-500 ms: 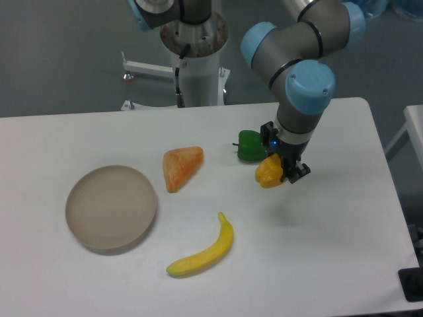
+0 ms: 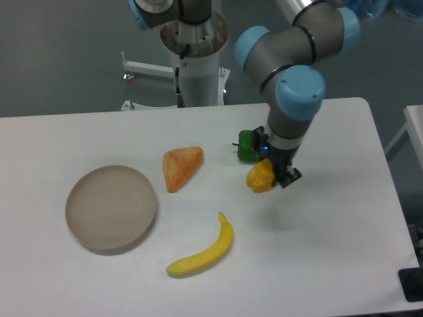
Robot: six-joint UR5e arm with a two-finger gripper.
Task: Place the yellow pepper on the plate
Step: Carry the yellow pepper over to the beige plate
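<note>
Yellow pepper (image 2: 260, 177) sits clamped in the gripper (image 2: 272, 177), above the table (image 2: 330, 231).

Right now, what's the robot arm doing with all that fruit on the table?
The gripper is shut on the yellow pepper, holding it next to the green pepper. The plate sits empty at the left side of the table. An orange wedge and a banana lie between the pepper and the plate. The pepper is not on the plate yet.

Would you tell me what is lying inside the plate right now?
Nothing: the plate shows only its bare beige surface. The yellow pepper is in the gripper, far to the right.
</note>
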